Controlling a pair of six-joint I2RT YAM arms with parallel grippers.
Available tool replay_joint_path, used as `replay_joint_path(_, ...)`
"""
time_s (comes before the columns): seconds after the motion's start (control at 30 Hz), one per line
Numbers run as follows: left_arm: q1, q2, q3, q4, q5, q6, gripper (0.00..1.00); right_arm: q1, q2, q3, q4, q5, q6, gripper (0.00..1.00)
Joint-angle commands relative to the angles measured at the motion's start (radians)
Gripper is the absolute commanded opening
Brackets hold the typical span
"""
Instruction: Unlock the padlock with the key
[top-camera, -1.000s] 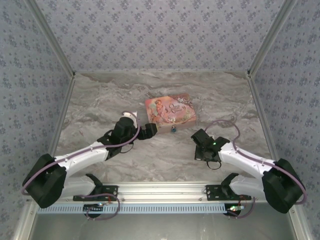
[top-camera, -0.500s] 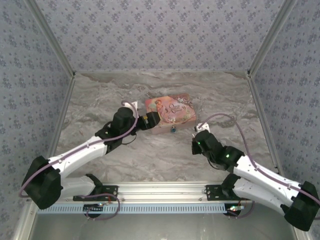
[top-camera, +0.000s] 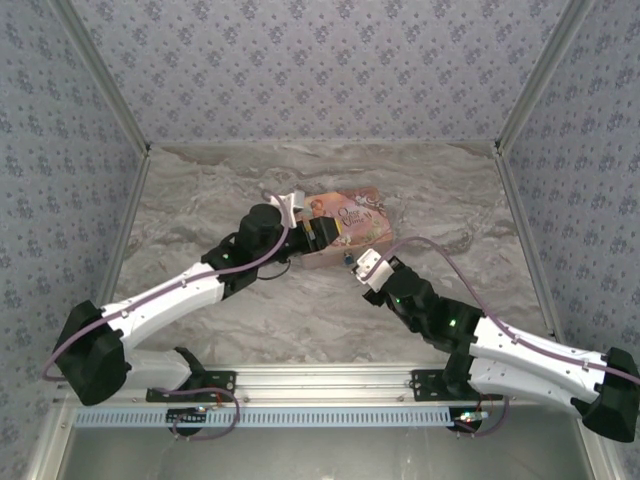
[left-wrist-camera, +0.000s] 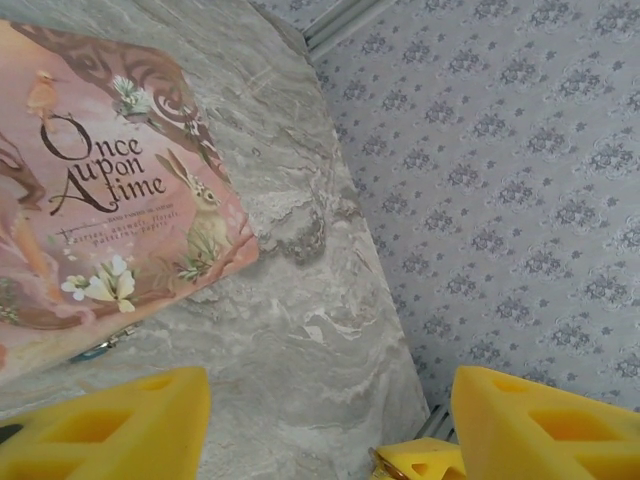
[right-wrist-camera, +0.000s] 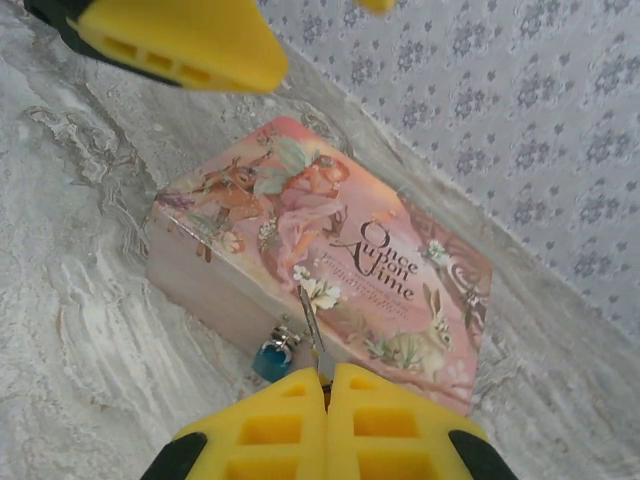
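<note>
In the right wrist view, the right gripper (right-wrist-camera: 328, 376) fills the bottom centre of the frame. Its yellow fingers are pressed together and clamp the key (right-wrist-camera: 310, 320), a thin metal blade that sticks up out of the seam between them. The blade's tip stands in front of the lower edge of the pink tin (right-wrist-camera: 250, 215), and it is not possible to tell whether it touches the tin. The padlock (right-wrist-camera: 270, 358) is just left of the key, low in the middle of the frame. Its small blue-teal body sits at the foot of the tin's near side wall with the silvery shackle uppermost. Whether the shackle is hooked to the tin cannot be made out. The key is beside the padlock, not in it. The tin lies flat on the marbled grey table (right-wrist-camera: 80, 260), its illustrated lid facing up, with the patterned wall (right-wrist-camera: 520, 110) behind it in the upper right. In the left wrist view, the left gripper (left-wrist-camera: 330, 400) shows at the bottom edge of the frame. Its two yellow fingers (left-wrist-camera: 110, 425) are well apart with the tip of the right gripper showing between them, and the tin lies in the upper left just beyond them. In the overhead view both arms meet at the tin in the centre of the frame.
</note>
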Motion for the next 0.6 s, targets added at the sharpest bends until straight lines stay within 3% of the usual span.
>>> replay_joint_path(0.0, -0.022, 0.024, 0.033, 0.027, 0.022, -0.012, 0.61, 0.006, 0.002, 0.041, 0.045, 0.012, -0.07, 0.0)
replay_joint_path(0.57, -0.07, 0.13, 0.051, 0.131, 0.068, -0.108, 0.39, 0.015, 0.058, 0.049, 0.109, 0.043, -0.065, 0.0)
